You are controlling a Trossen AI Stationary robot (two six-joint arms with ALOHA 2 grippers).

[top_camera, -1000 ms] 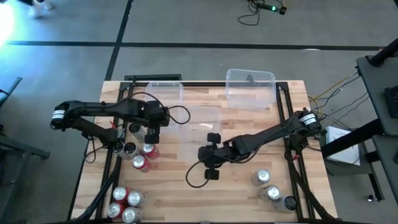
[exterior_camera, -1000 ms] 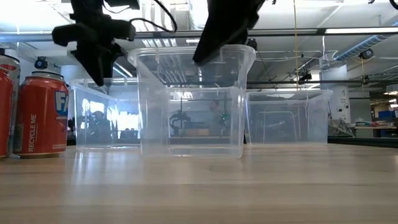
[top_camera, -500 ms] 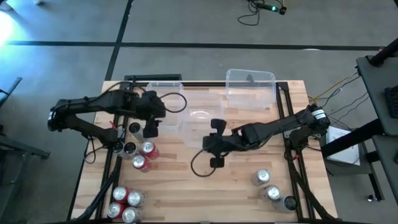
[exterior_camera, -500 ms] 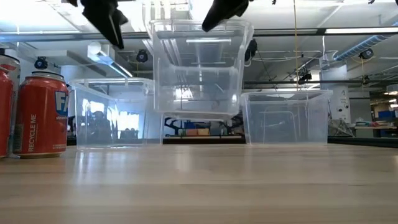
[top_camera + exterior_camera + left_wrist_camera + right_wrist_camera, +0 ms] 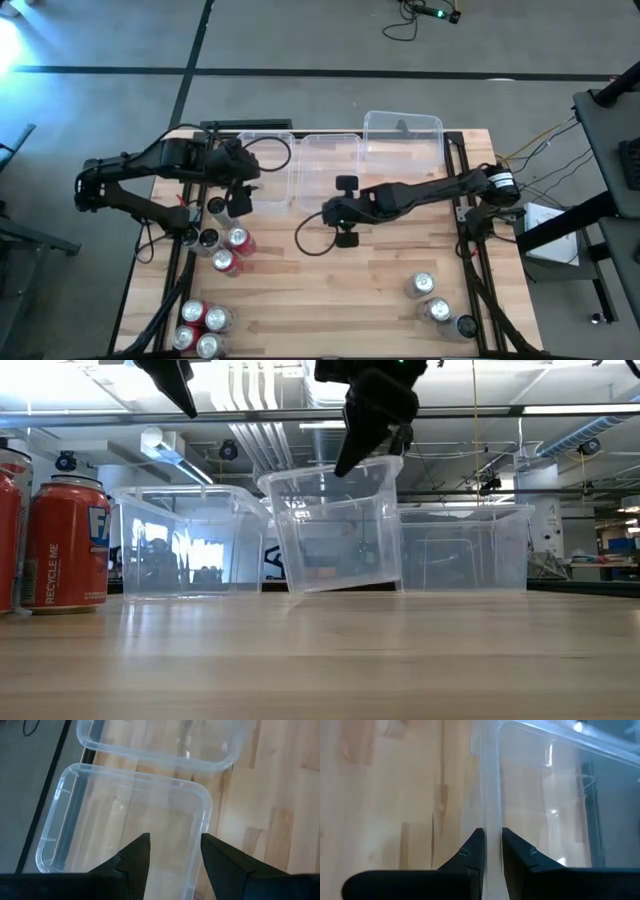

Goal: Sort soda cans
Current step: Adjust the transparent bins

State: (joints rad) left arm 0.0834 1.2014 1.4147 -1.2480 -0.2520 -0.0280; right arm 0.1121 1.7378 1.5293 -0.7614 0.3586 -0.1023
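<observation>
The soda cans stand in groups: red ones [image 5: 228,250] by the table's left edge, more red ones [image 5: 200,320] at the near left corner, silver ones [image 5: 425,295] near right. Two red cans [image 5: 65,540] show at the low view's left. My right gripper [image 5: 333,207] is shut on the middle clear bin [image 5: 330,165], which sits between two other clear bins. My left gripper [image 5: 240,195] is open and hovers above the left bin [image 5: 125,835], touching nothing. My right gripper [image 5: 490,847] pinches the near wall's rim [image 5: 490,820] of the middle bin, one finger inside and one outside. It comes from the near side, slanting down. The bin [image 5: 335,540] is tilted; whether its bottom edge touches the table I cannot tell.
The left bin [image 5: 265,165] and the right bin [image 5: 402,145] stand along the far edge, close on either side of the held one. A few dark-topped cans [image 5: 210,238] [image 5: 465,325] stand among the others. Bare wood lies across the table's middle and near side.
My right gripper has carried the middle bin from the table's centre toward the far edge: first lifted clear, then lowered, tilted, between the two other bins. My left gripper has risen and drawn a little toward the far edge.
</observation>
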